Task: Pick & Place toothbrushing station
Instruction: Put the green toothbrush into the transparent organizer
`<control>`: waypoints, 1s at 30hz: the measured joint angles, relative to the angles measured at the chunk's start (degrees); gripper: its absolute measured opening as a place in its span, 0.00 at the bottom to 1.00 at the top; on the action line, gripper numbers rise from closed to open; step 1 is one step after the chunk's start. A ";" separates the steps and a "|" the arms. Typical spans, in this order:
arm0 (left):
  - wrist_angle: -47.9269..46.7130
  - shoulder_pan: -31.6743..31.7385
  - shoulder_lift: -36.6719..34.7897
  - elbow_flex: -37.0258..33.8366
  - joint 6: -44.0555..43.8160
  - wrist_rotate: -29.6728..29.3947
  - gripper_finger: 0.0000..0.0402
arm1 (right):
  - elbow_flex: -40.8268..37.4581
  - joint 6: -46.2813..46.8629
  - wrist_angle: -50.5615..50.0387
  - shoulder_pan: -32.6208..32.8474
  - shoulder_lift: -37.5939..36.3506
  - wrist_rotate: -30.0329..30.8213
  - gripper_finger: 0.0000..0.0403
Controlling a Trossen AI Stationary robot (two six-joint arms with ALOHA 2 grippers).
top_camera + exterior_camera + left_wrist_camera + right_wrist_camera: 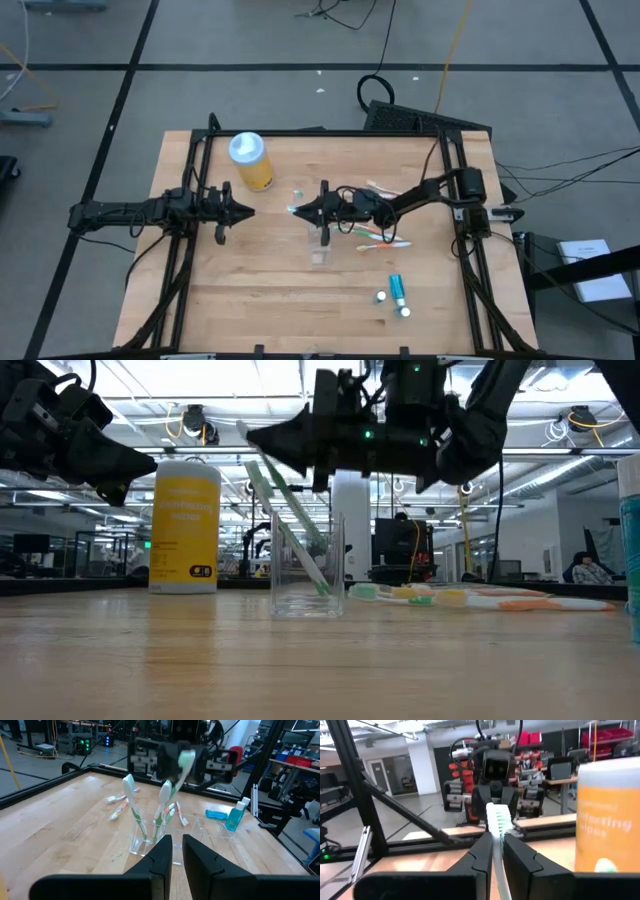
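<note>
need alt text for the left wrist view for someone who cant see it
The right end effector holds a green toothbrush above a clear plastic cup where two green toothbrushes already stand. More toothbrushes lie on the wooden table behind, teal tubes off to one side, and the left end effector waits in the foreground.

My overhead camera looks straight down, taking in the whole pale wooden table (270, 290) from well above. My low camera sits at table-top height, close to the small clear plastic cup (307, 565), facing level into the room. My left wrist camera looks across the table towards the right arm; the right wrist camera looks back at the left arm. The yellow bottle with the pale blue lid (250, 160) shows in overhead, low and right wrist views.
</note>
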 joint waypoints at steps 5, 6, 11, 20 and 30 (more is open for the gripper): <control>0.00 0.00 0.00 0.00 -0.01 0.00 0.12 | -0.07 -0.13 0.36 0.00 0.95 0.04 0.07; 0.02 0.00 0.00 0.00 -0.02 -0.02 0.12 | -0.15 -0.19 0.00 0.00 0.98 0.04 0.07; 0.00 0.01 0.00 0.00 0.00 0.00 0.12 | -0.15 -2.49 -2.84 -0.02 0.89 0.01 0.07; 0.00 0.00 0.00 0.00 -0.02 0.00 0.12 | -0.15 -3.89 -6.43 0.00 0.94 -0.03 0.06; 0.00 0.01 0.00 0.00 -0.01 -0.01 0.12 | -0.15 -3.30 -6.36 0.00 0.92 -0.03 0.11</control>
